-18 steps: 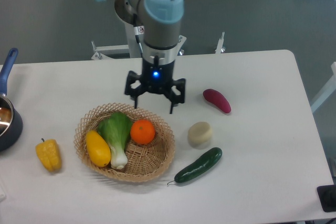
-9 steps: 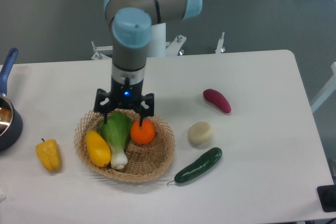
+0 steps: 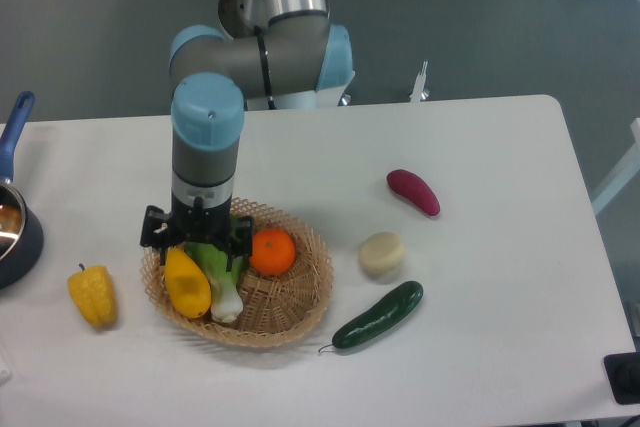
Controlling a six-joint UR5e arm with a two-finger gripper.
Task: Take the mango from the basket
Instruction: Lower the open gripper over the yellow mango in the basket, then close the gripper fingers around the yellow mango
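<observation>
The mango, a smooth plain yellow oval, lies in the left part of the round tan wicker basket. Beside it lie a green leafy vegetable and a round orange. My gripper hangs pointing down over the basket's back left, just above the mango's far end and the green leaves. Its fingers are spread apart and hold nothing. The far end of the mango and the top of the leaves are hidden behind it.
A ridged yellow bell pepper lies left of the basket. A dark pot with a blue handle stands at the left edge. Right of the basket lie a cucumber, a pale round piece and a purple-red sweet potato.
The arm has swung left and come lower, from behind the basket's back right rim to over the mango. The fingers have stayed spread. The fruits have not moved.
</observation>
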